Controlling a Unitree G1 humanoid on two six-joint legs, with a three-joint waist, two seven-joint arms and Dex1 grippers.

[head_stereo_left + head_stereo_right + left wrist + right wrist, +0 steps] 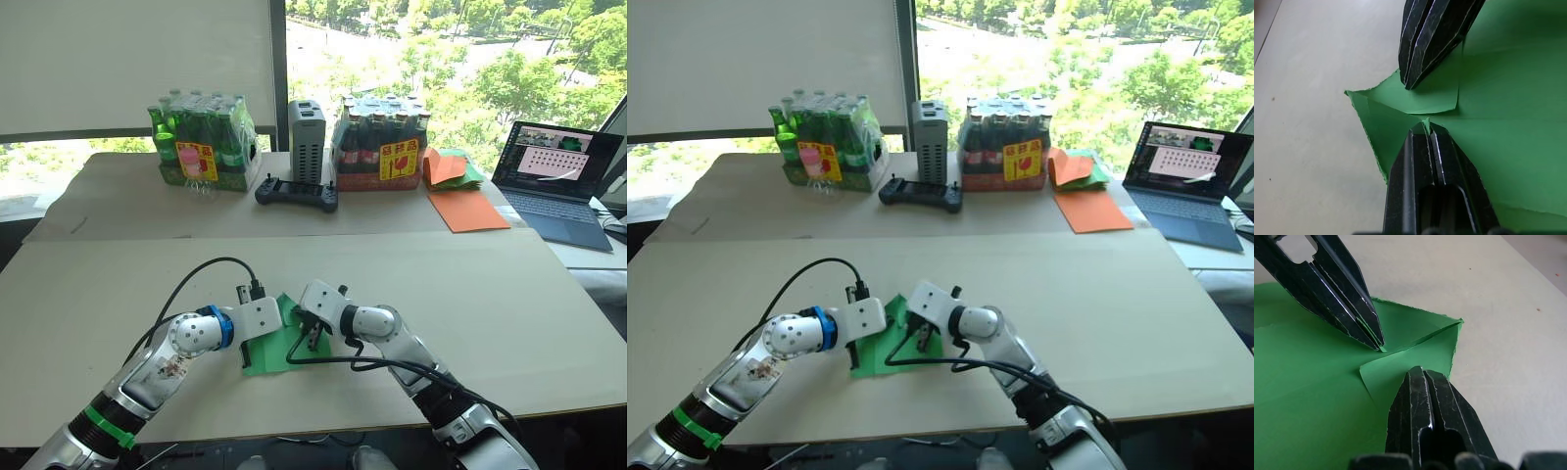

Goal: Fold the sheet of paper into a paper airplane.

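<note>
Green sheet of paper (269, 350) lies flat on the tabletop (470, 294) right in front of me, between my two claws, corners folded in toward a point. My left claw (1426, 128) is closed, pinching a folded flap's tip. My right claw (1422, 374) is closed too, tips pressing on the paper. Far back: shrink-wrapped pack of green bottles (201, 142), second pack of dark bottles (380, 142), black controller (297, 194), orange sheets (465, 208), laptop (558, 176).
</note>
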